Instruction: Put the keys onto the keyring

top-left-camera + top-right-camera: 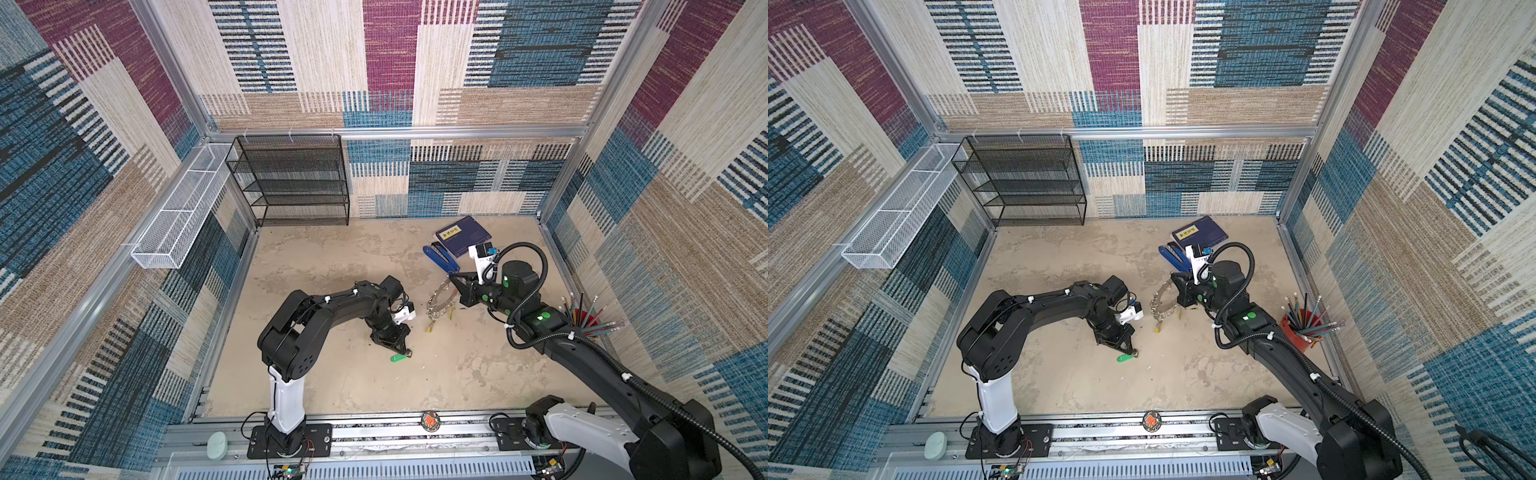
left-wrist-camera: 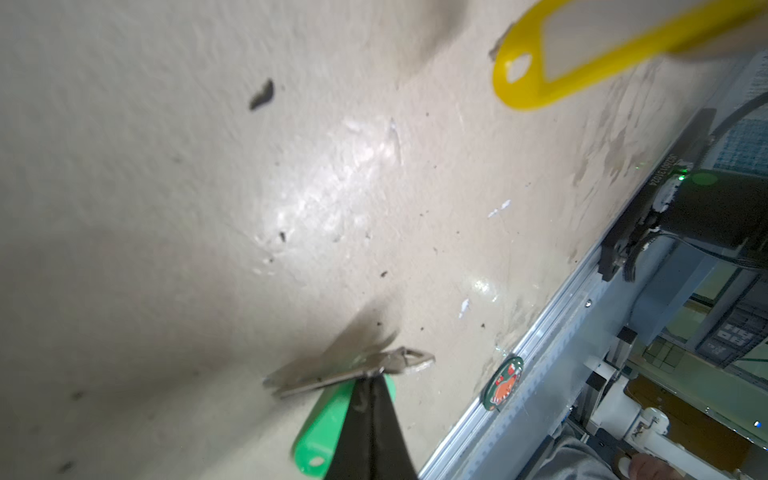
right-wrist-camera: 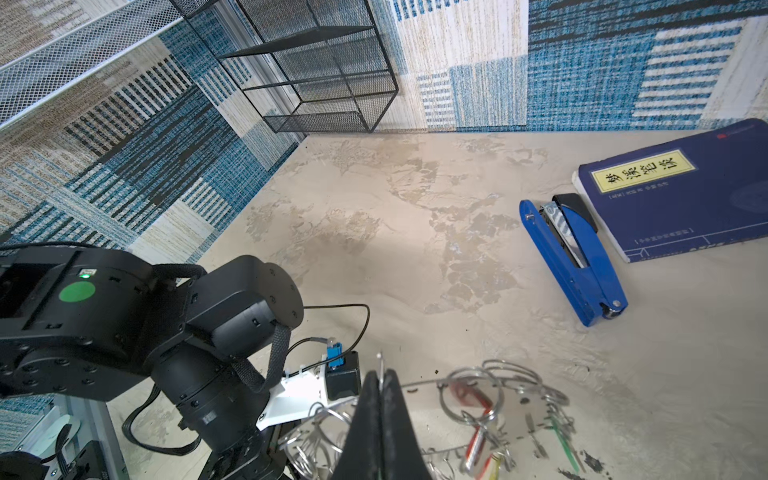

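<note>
On the beige tabletop (image 1: 332, 266), the right tool (image 1: 452, 276) has its fingers pressed together on the rim of the keyring (image 1: 435, 298). The keyring hangs tilted right of centre, with its split rings and coloured tags dangling toward the surface. Near it, toward the front, the left tool (image 1: 406, 351) is clamped on a small silver key (image 2: 353, 372) low over the tabletop, with the key's green tag (image 1: 398, 358) trailing beside the fingertips.

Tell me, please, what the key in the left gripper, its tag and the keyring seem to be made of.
The key looks bare silver metal with dull sheen; its tag smooth, evenly green, probably plastic; the keyring a grey metal plate with bright wire rings that glint.
</note>
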{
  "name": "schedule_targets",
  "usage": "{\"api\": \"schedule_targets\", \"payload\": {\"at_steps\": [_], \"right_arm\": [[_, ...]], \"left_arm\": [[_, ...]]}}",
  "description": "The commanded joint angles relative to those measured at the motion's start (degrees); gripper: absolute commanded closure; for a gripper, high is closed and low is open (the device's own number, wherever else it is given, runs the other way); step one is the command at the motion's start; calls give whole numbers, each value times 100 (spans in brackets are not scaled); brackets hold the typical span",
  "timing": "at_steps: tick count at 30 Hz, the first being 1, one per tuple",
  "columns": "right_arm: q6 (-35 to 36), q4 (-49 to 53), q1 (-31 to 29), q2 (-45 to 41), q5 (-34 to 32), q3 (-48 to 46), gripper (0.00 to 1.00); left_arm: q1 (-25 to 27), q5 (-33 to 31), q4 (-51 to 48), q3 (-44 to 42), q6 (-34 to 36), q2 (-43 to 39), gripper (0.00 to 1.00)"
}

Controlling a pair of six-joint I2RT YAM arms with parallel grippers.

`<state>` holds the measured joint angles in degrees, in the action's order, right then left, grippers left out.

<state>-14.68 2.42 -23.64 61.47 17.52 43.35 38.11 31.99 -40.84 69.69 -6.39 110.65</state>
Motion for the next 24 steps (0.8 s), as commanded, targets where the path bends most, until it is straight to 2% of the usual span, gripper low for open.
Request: {"api": "schedule_targets", "payload": {"at_steps": [1,12,24], "right_arm": [[2,-329,13,-3,97,-3,100],[-17,-431,22,49,282,-37,100],[-36,-452,22,84,375,-51,100]], "left_arm": [[-136,-538,-326,101,207,46,100],[-391,-1176,-832,599,538,-20,100],[-563,-1286,-874,793,510,-150,100]]}}
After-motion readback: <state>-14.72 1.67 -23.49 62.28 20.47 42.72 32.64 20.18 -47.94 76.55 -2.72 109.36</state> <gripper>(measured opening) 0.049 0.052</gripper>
